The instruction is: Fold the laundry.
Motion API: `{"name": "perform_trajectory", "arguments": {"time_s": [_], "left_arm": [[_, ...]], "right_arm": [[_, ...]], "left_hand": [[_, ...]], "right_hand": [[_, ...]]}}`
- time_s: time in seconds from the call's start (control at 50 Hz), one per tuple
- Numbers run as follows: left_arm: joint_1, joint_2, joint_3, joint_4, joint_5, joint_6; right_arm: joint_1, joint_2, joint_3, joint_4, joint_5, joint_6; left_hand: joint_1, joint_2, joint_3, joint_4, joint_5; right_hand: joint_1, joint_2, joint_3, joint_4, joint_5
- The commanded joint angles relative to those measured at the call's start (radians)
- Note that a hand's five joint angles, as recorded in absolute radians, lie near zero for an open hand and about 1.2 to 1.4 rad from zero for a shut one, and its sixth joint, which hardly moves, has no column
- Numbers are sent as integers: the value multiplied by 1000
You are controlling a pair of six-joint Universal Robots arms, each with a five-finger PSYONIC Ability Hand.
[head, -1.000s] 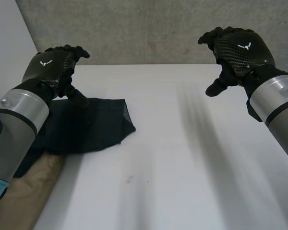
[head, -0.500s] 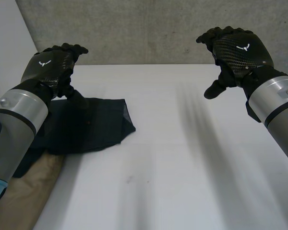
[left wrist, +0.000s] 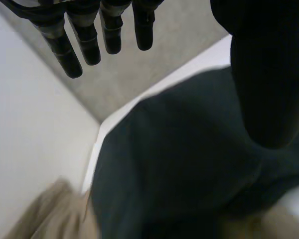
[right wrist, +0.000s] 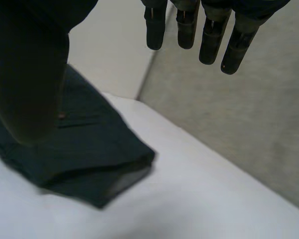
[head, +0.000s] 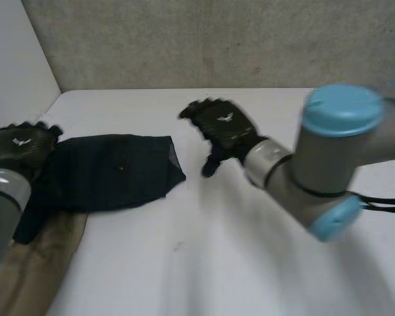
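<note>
A white table (head: pixel 250 263) runs back to a rough grey concrete wall (head: pixel 217 39). A plain white wall (head: pixel 13 59) closes off its left side. Soft light falls evenly on the tabletop.

I have the white table (head: pixel 263 263) in front of me, its top smooth and matt. A dark folded garment (head: pixel 112 172) lies flat on it at nine o'clock, one corner pointing toward the table's middle. At eight o'clock a tan cloth (head: pixel 33 270) lies along the table's edge, with the garment's near end overlapping it.
</note>
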Motion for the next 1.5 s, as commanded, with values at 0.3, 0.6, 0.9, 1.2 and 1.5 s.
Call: {"name": "perform_trajectory", "arguments": {"time_s": [0.3, 0.6, 0.9, 1.2, 1.5], "left_arm": [[202, -263, -3, 74, 119, 0], [216, -282, 35, 79, 125, 0], [147, -147, 78, 72, 131, -5], [-99, 99, 337, 46, 123, -29], [-307, 332, 402, -130, 120, -48]], "right_arm": [[176, 570, -582, 133, 7, 231], [187, 703, -804, 161, 35, 147], [184, 633, -838, 217, 61, 51], [-9, 78, -527, 311, 64, 21], [-176, -559, -62, 264, 50, -44]], "left_hand": [[141, 141, 138, 143, 122], [1062, 1062, 1059, 1064, 1043], [1195, 1195, 1191, 1197, 1175], [1195, 1195, 1191, 1197, 1175], [1195, 1195, 1191, 1197, 1175]], "right_hand": [[50, 32, 37, 17, 3], [722, 704, 709, 689, 675], [1203, 1185, 1190, 1170, 1156], [1203, 1185, 1190, 1170, 1156], [1203, 1185, 1190, 1170, 1156]]}}
